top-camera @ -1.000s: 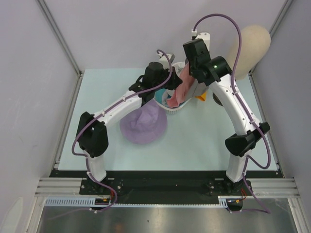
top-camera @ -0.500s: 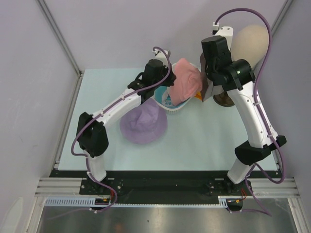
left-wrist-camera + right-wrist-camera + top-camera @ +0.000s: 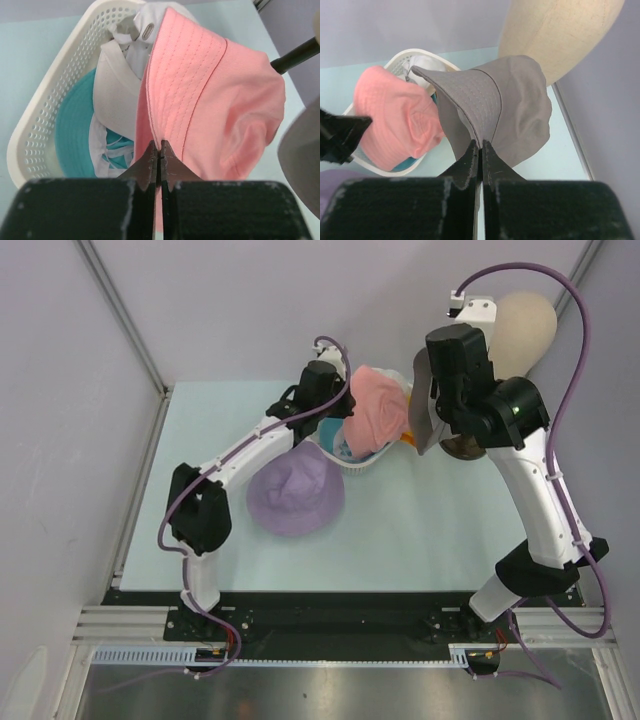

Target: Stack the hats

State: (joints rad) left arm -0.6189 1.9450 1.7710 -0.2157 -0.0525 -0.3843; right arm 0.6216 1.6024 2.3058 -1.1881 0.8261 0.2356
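Observation:
My left gripper (image 3: 159, 147) is shut on the brim of the pink hat (image 3: 220, 100), which hangs above the white basket (image 3: 40, 130). In the top view the pink hat (image 3: 378, 410) sits just right of the left gripper (image 3: 347, 408). My right gripper (image 3: 481, 145) is shut on the brim of a grey-brown hat (image 3: 515, 110), which it holds up to the right of the basket. The lavender hat (image 3: 295, 495) lies flat on the table in front of the basket. A teal hat (image 3: 72, 130) lies inside the basket. A bit of orange fabric (image 3: 410, 440) shows beside the basket.
A white cap (image 3: 115, 85) lies in the basket over the teal hat. The beige mannequin head (image 3: 525, 325) stands at the back right corner, just behind the right arm. Grey walls close in the table on both sides and at the back.
The right arm has lifted and swung right, carrying the grey-brown hat away from the basket. The pink hat has spread out in the left gripper's hold. The lavender hat has not moved.

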